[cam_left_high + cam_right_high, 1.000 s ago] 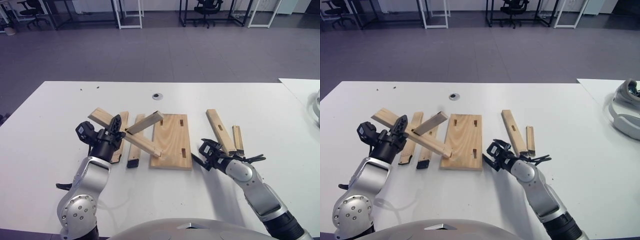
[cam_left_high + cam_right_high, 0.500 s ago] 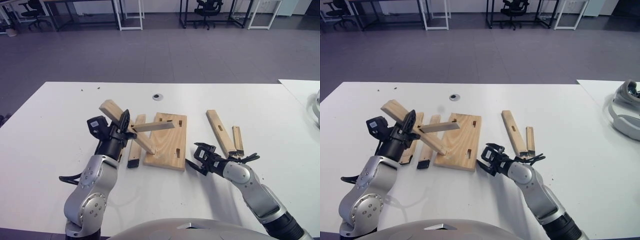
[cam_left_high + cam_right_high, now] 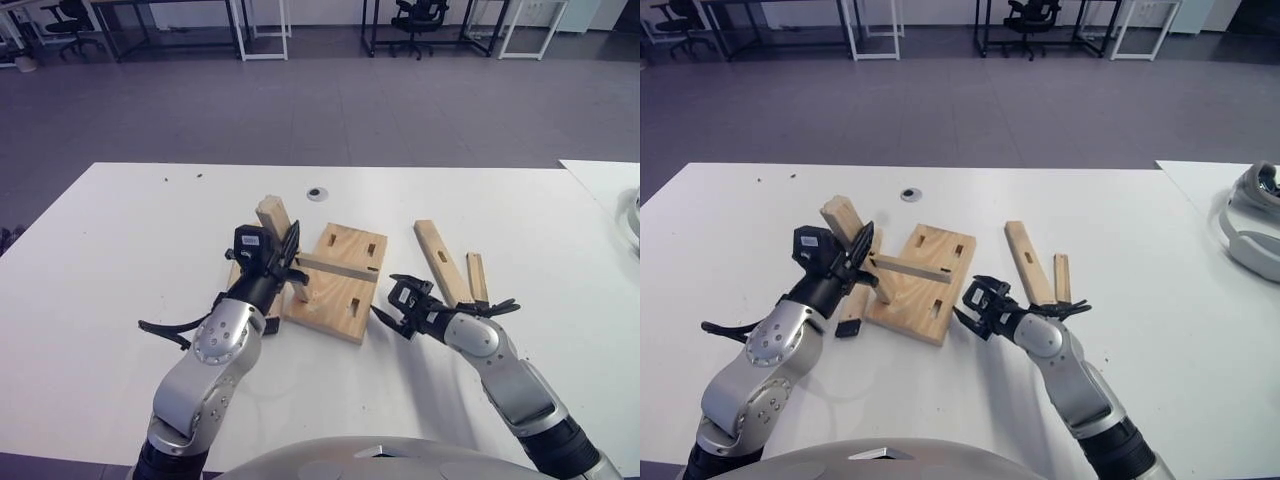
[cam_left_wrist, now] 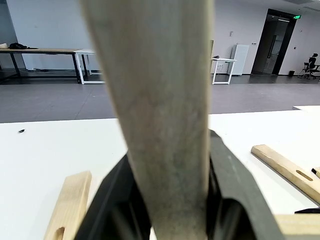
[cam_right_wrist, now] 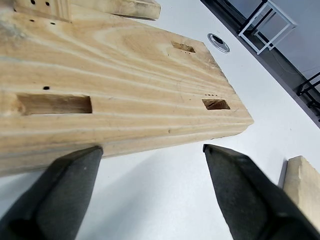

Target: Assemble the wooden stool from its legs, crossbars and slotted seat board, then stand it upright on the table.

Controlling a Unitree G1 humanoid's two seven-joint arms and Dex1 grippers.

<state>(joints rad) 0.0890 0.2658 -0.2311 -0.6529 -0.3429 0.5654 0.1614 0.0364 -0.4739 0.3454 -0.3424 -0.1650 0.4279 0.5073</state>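
Although one pale wooden leg with a crossbar joined to it [image 3: 335, 266] is already made up as a T-shaped piece, the stool seems far from finished. The left gripper [image 3: 281, 262] is clamped on this piece a little left of the frame's centre. It holds the piece steeply over the left edge of the flat rectangular seat board with slots [image 3: 345, 300], which lies aslant in the middle of the white table [image 3: 100, 250]. The slots that show are empty.

The right gripper [image 3: 390, 306] has its fingers spread apart just beside the board's lower right edge and holds nothing. A long loose leg [image 3: 440, 258] and a short crossbar [image 3: 476, 277] lie right of centre, not yet used.

Further wooden pieces [image 3: 852, 312] are mostly hidden by the left arm, so their number is unclear. The held leg's foot shows below the gripper and seems to touch the board.
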